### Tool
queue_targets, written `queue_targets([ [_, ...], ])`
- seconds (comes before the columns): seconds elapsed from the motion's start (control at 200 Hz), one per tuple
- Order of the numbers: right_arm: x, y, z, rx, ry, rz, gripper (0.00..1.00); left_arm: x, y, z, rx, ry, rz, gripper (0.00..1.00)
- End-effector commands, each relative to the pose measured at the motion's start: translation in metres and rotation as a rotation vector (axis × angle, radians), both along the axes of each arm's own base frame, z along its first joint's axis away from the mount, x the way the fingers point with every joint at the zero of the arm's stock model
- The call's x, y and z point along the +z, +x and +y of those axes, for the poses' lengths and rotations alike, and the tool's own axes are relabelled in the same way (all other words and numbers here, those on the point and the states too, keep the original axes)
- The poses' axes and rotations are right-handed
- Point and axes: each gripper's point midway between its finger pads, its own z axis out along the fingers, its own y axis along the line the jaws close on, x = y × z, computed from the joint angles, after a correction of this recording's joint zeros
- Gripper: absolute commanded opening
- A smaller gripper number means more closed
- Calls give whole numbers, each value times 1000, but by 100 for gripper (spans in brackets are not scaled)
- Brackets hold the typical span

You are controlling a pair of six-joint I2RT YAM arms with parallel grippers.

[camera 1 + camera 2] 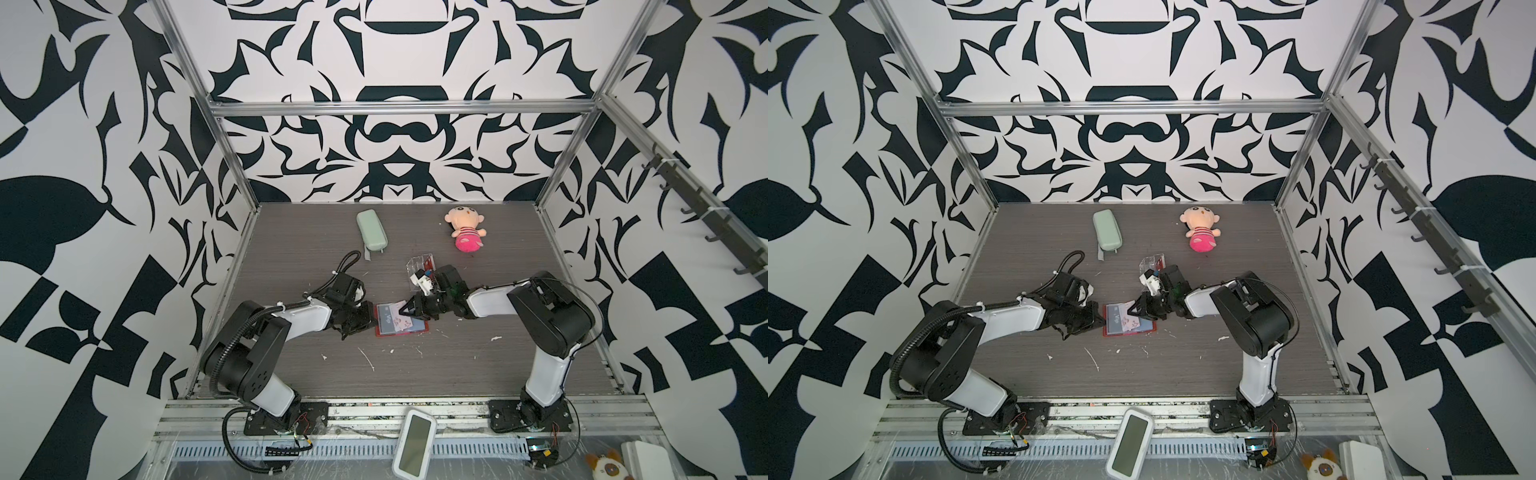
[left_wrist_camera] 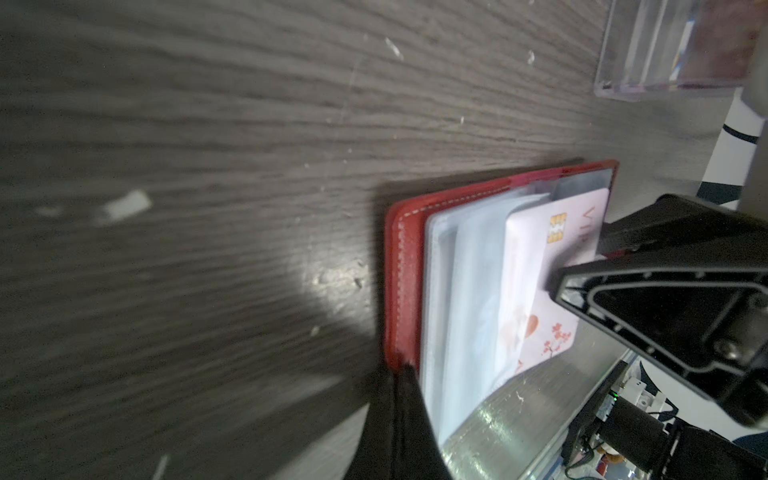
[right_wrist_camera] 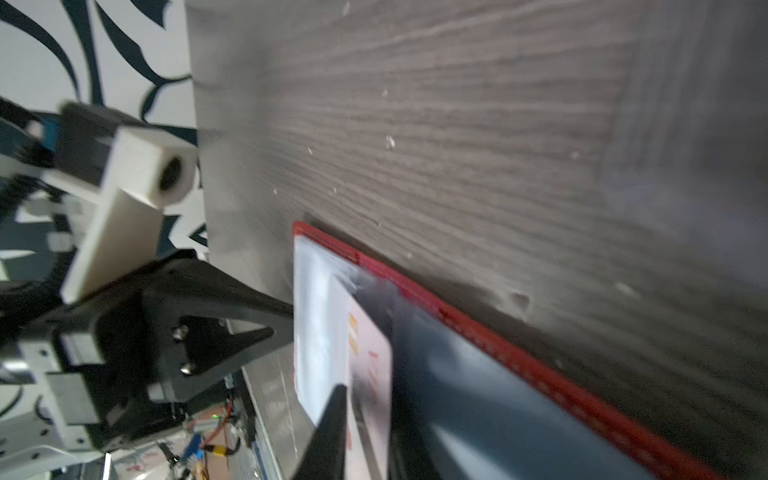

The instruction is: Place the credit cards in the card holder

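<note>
two cards show in the open red leather-look card holder (image 2: 405,270), which lies flat on the grey wood-grain table (image 1: 457,365) between the arms. a blue plastic card with white "vip" lettering (image 1: 388,319) lies on the page nearer the left arm, and a pale pink plastic card with a gold chip and blossom print (image 2: 557,249) is only part-way into a clear sleeve. the left gripper (image 3: 286,309) is closed, its tip touching the holder's edge — pinning it, i judge, though whether it pinches the cover i cannot tell. the right gripper (image 2: 577,266) sits at the pink card's outer end with its jaws a little apart. the card looks light, stiff and slick, and the sleeves look soft and likely to buckle. it is best held by its exposed short end and kept flat — with the holder's far edge pressed down.
</note>
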Motion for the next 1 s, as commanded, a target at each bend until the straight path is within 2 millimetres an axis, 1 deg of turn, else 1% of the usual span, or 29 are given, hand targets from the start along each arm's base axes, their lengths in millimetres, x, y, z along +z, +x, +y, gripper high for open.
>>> queue_targets([
  [0.0, 3, 1, -12, -4, -143, -45, 29, -31, -26, 23, 14, 114, 106, 0],
  [0.08, 6, 0, -17, 5, -217, -69, 34, -32, -26, 23, 15, 116, 106, 0],
  [0.195, 16, 1, -22, 19, -305, -124, 42, -31, -25, 22, 13, 115, 104, 0],
  [0.285, 21, 1, -25, 20, -360, -154, 45, -31, -25, 22, 12, 115, 104, 0],
  [0.44, 28, 3, -32, 10, -457, -209, 45, -31, -25, 22, 10, 115, 106, 0],
  [0.505, 28, 3, -34, 17, -493, -222, 38, -31, -25, 22, 8, 116, 105, 0],
  [0.555, 28, 4, -36, 17, -532, -228, 35, -31, -25, 22, 9, 116, 105, 0],
  [0.61, 26, 3, -37, 28, -567, -235, 26, -31, -25, 22, 9, 116, 104, 0],
  [0.725, 22, 2, -36, 46, -621, -240, 15, -32, -25, 22, 9, 116, 106, 0],
  [0.82, 17, 2, -36, 56, -660, -238, 8, -31, -25, 21, 7, 113, 103, 0],
  [0.995, 9, 1, -35, 80, -729, -230, 4, -31, -25, 21, 5, 113, 104, 0],
])
